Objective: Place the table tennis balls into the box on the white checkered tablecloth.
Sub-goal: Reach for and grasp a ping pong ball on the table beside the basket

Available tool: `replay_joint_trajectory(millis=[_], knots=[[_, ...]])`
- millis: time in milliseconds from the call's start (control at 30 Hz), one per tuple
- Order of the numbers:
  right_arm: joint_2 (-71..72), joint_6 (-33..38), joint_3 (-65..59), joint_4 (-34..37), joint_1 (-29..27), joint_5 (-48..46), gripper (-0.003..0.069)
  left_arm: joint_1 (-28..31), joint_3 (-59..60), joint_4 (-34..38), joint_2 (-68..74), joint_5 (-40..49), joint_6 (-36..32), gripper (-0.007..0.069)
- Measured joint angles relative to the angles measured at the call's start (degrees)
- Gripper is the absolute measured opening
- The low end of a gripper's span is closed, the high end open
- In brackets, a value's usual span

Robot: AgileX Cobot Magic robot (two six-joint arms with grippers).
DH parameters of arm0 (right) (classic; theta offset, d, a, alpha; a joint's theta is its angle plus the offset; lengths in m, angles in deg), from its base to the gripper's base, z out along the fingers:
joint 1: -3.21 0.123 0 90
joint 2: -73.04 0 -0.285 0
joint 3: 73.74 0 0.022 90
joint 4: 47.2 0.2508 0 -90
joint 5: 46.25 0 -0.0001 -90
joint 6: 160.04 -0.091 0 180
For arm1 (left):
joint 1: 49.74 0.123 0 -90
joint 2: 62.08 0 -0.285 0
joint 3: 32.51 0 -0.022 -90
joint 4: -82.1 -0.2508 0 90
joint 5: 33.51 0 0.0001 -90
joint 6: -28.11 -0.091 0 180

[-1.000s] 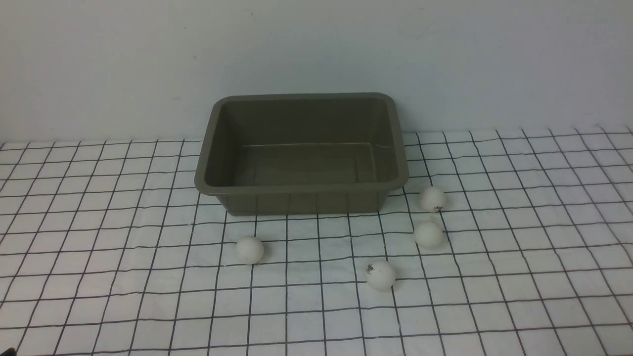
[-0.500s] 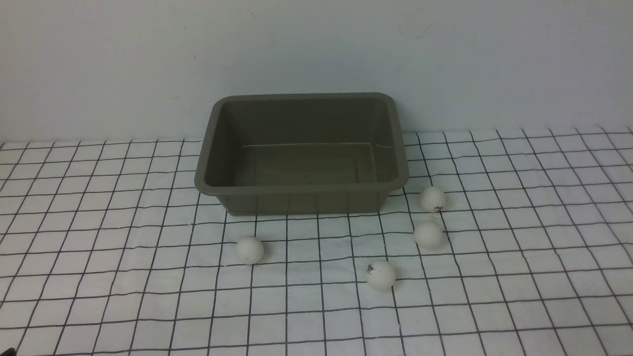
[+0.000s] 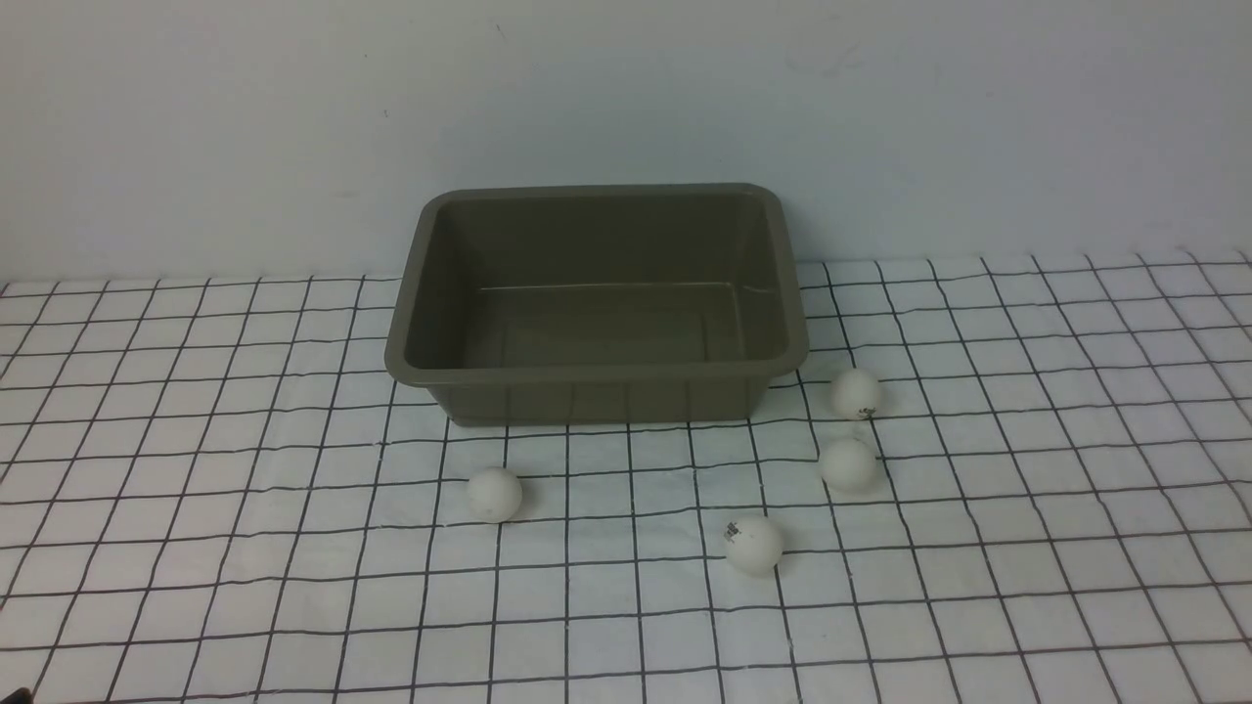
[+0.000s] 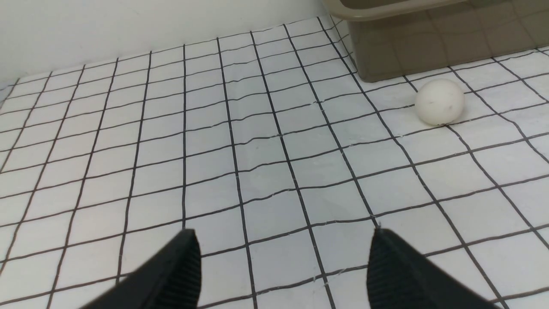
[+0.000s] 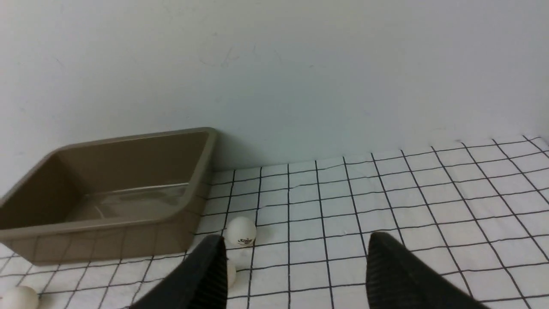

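box [image 3: 597,373]: olive-brown plastic, smooth moulded walls; low sheen, with a faint reflection on the inner floor
white checkered tablecloth [image 3: 245,548]: cloth, matt, slightly wrinkled; thin black grid lines
table tennis balls [image 3: 494,494]: white, matt, smooth shells; small dark print on two of them
left gripper [image 4: 284,234] pads [image 4: 180,274]: black, matt, finely ribbed
right gripper [image 5: 296,238] pads [image 5: 386,274]: black, matt, ribbing fainter
wall [image 3: 626,88]: pale, matt, painted look, a few small marks

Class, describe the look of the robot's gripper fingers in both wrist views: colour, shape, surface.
The left gripper and right gripper each show two matte black, tapering fingers with finely ribbed inner faces. No cables or markings show; the arms are out of view.
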Motion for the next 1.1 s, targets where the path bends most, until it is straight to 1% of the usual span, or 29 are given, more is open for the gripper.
replay_joint_trajectory(millis=[167,200,300,600,767,867,1000,1100], knots=[[0.0,0.0,0.0,2.7,0.0,0.7,0.04,0.0,0.0,0.0,0.0,0.0,0.0,0.0468],[0.0,0.0,0.0,4.9,0.0,1.1,0.04,0.0,0.0,0.0,0.0,0.0,0.0,0.0468],[0.0,0.0,0.0,7.7,0.0,1.2,0.04,0.0,0.0,0.0,0.0,0.0,0.0,0.0468],[0.0,0.0,0.0,9.3,0.0,3.4,0.04,0.0,0.0,0.0,0.0,0.0,0.0,0.0468],[0.0,1.2,0.0,9.3,0.0,2.2,0.04,0.0,0.0,0.4,0.0,-0.5,0.0,0.0468],[0.0,2.4,0.0,9.3,0.0,1.4,0.04,0.0,0.2,5.7,0.0,-2.7,0.2,0.0468],[0.0,4.1,0.0,9.3,0.0,1.0,0.04,0.0,0.2,17.7,0.0,-6.2,0.3,0.0468],[0.0,4.2,0.0,9.3,0.0,1.0,0.04,0.0,0.2,28.2,0.0,-10.1,0.3,0.0468]])
